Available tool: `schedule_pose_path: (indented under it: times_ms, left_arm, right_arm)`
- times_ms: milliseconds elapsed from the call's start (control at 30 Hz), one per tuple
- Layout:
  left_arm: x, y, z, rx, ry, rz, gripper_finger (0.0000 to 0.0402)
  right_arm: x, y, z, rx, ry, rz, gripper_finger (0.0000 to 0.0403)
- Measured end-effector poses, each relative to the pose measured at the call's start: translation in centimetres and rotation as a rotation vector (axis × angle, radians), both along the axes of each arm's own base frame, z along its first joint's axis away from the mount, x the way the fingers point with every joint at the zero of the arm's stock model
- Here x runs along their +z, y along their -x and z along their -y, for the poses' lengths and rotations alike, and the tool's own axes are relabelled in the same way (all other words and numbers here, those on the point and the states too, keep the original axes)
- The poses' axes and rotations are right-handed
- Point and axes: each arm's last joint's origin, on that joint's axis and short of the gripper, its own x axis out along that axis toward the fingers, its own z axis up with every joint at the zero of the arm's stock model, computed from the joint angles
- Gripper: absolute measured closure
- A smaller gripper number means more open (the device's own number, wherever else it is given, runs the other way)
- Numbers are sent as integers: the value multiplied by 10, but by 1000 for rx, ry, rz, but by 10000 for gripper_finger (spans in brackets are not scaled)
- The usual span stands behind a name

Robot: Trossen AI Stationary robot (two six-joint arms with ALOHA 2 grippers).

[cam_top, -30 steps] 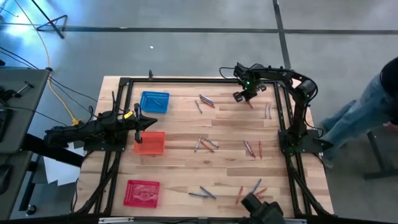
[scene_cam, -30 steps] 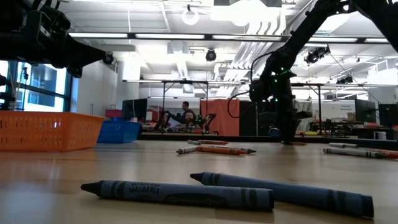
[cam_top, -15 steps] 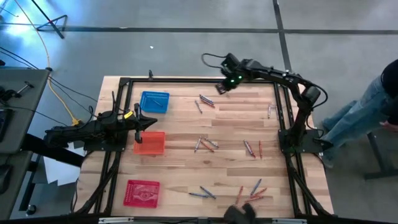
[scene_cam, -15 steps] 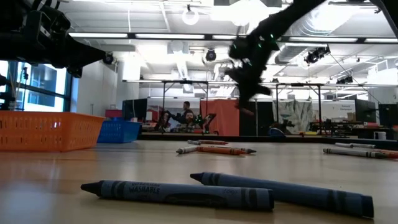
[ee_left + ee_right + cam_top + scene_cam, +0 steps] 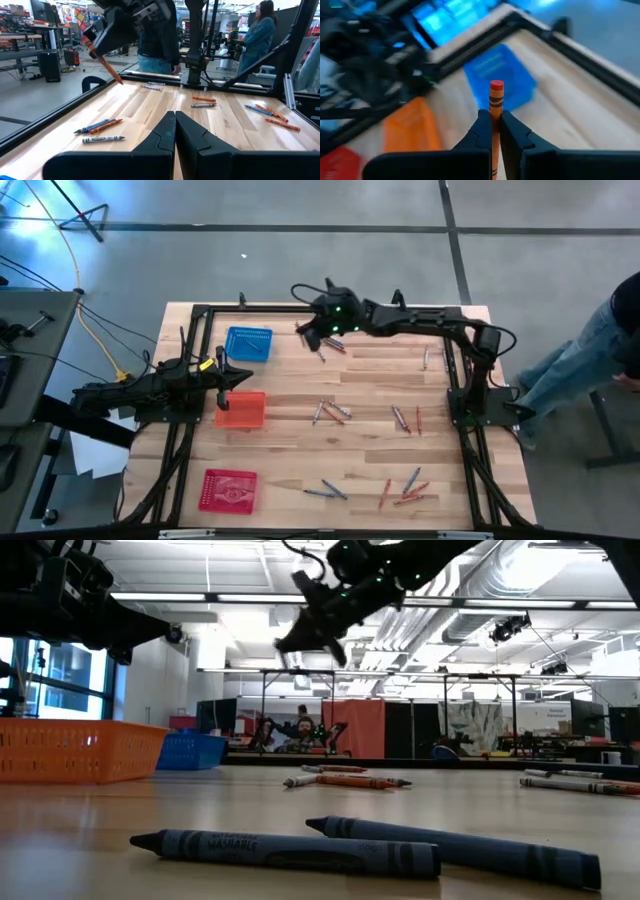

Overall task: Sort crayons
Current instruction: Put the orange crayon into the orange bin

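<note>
High view: straight down over the whole table (image 5: 300, 470) and both arms. Low view: level at table-top height, very near two crayons (image 5: 290, 852), facing the room behind. Left wrist view: forward along the boards past its own fingers (image 5: 165, 145), toward the far frame. Right wrist view: down from above toward the blue basket (image 5: 500, 75) and orange basket (image 5: 412, 127), both shared with the high view.

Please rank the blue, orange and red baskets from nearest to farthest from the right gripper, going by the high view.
From the right gripper, shut on an orange crayon:
1. Blue basket, just to its left.
2. Orange basket, mid-table, under the left gripper.
3. Red basket, near-left corner.
</note>
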Motion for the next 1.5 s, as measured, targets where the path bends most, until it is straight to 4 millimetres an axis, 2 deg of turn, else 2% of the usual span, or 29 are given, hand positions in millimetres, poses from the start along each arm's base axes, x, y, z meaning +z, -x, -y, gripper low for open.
schedule_pose_path:
  times_ms: [200,300,667,833,1067,1233,1367,1500]
  left_arm:
    - [0,0,0,0,0,0,401]
    - [0,0,0,0,0,0,401]
    - [0,0,0,0,0,0,401]
    - [0,0,0,0,0,0,401]
    - [0,0,0,0,0,0,401]
    - [0,0,0,0,0,0,401]
    - [0,0,0,0,0,0,401]
    - [0,0,0,0,0,1,401]
  right_arm:
    - [-26,-24,-14,77,-80,56,402]
    - [-30,-33,-23,96,-93,99,402]
    - [-44,-61,-100,265,-105,173,402]
    - [-58,-72,-123,306,-130,247,402]
    - [-95,-87,-132,298,-216,326,402]
    - [-105,-94,-131,291,-227,349,402]
    - [-109,-113,-135,311,-196,359,402]
    - [-115,-133,-140,332,-180,276,402]
